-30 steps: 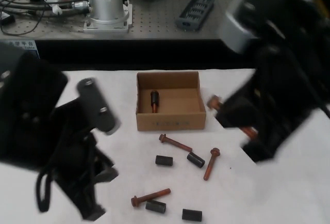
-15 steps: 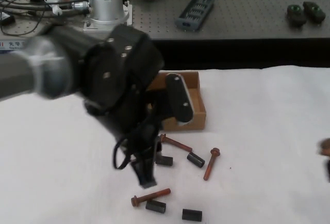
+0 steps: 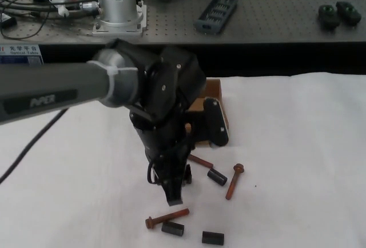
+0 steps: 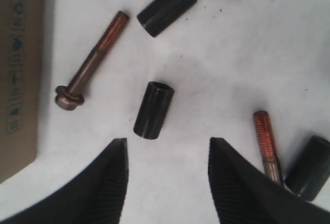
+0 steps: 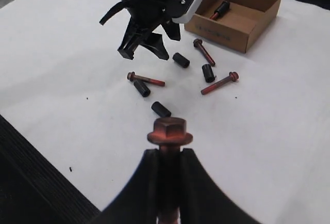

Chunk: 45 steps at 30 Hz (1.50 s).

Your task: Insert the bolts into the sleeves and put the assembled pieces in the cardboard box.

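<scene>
My left gripper (image 4: 167,177) is open and hangs just above the white cloth, with a black sleeve (image 4: 153,109) lying a little ahead of its fingers. A copper bolt (image 4: 93,69) lies beside that sleeve, near the cardboard box (image 4: 18,79). In the high view the left gripper (image 3: 173,196) points down among the loose bolts and sleeves in front of the box (image 3: 213,85). My right gripper (image 5: 169,167) is shut on a copper bolt (image 5: 169,131), head up, held above the cloth away from the pile. One assembled piece (image 5: 220,8) lies in the box (image 5: 216,30).
Loose bolts (image 3: 233,180) (image 3: 166,218) and sleeves (image 3: 216,176) (image 3: 172,228) (image 3: 213,238) lie on the cloth before the box. The left arm (image 3: 57,94) spans the left half of the bench. A dark bench edge (image 5: 31,157) runs near the right gripper.
The left arm swung from the left side to the middle and lowered over the loose parts. The right arm, holding its bolt, withdrew to the right, out of the high view.
</scene>
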Motion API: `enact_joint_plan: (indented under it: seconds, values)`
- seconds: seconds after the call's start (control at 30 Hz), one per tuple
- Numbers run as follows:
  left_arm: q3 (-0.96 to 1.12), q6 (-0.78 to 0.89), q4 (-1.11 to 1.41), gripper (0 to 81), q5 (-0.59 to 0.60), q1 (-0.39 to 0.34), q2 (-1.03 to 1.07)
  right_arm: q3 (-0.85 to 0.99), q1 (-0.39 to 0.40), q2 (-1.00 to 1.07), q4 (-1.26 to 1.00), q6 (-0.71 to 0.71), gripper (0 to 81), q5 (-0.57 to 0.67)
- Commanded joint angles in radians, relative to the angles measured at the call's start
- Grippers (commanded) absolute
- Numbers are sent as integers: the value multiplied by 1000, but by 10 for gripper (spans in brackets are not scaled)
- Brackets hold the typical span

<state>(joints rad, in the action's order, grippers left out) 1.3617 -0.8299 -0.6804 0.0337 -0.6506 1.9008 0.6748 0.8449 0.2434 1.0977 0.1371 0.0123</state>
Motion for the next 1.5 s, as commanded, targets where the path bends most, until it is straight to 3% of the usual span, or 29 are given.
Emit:
enact_joint_plan:
  seconds: [0.0,0.4,1.3,1.37,1.47]
  values:
    - [12,-61,-15,349,-20,-4,34,-23,-7,-15,4,4,32,-3]
    - [20,-120,27,349,-82,-4,79,-71,-7,-22,7,13,32,-2]
    - [22,-225,148,347,-44,-8,123,-80,-7,-22,3,13,32,3]
    - [22,-225,147,330,-44,-8,126,-80,-7,-22,3,13,32,5]
    - [22,-225,145,236,-34,-8,126,-80,-7,-22,3,21,32,5]
